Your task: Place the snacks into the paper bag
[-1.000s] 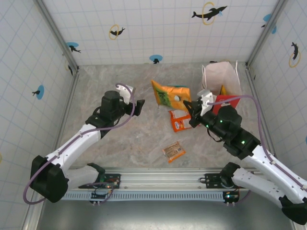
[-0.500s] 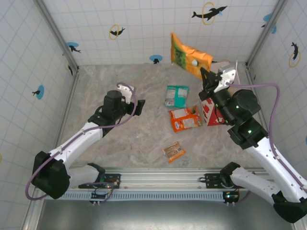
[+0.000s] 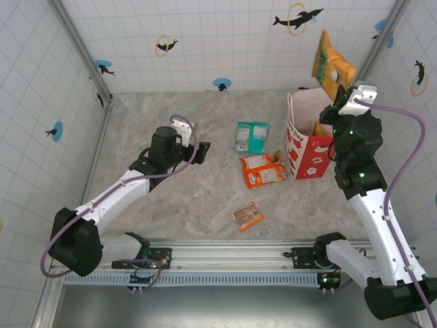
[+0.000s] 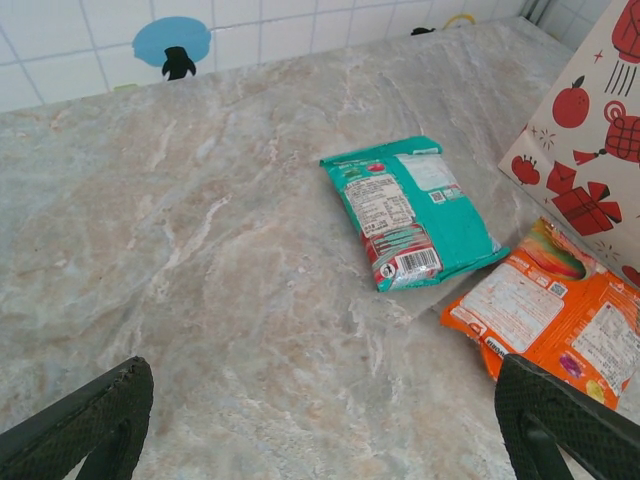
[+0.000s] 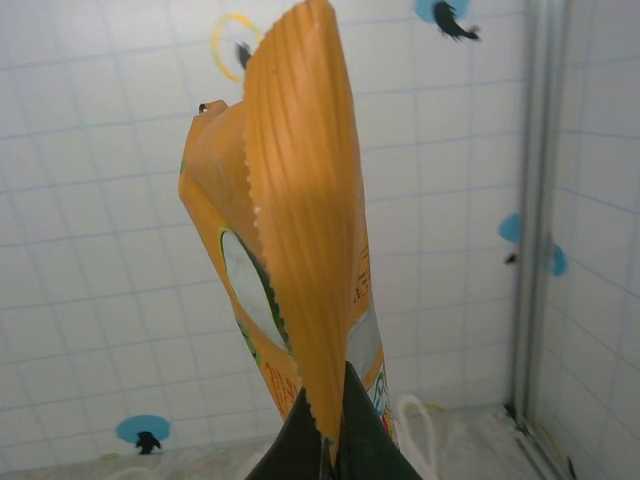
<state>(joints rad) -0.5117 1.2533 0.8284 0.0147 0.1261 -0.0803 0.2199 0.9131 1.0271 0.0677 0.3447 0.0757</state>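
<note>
Within the last second the orange-green Krax packet has been lifted off the table and carried to the right. It is now held high, seemingly above the open mouth of the paper bag, and is pinched at its lower edge by the right gripper. The left gripper is spread wide and holds nothing. A release is probably next. The teal packet, orange packet and small wrapped bar are not yet bagged.

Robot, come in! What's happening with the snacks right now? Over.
Left gripper open, empty, well above table. Right gripper shut on orange-green packet, high up by paper bag. Teal packet, orange packet, wrapped bar lie on table. Bag mouth looks open.
</note>
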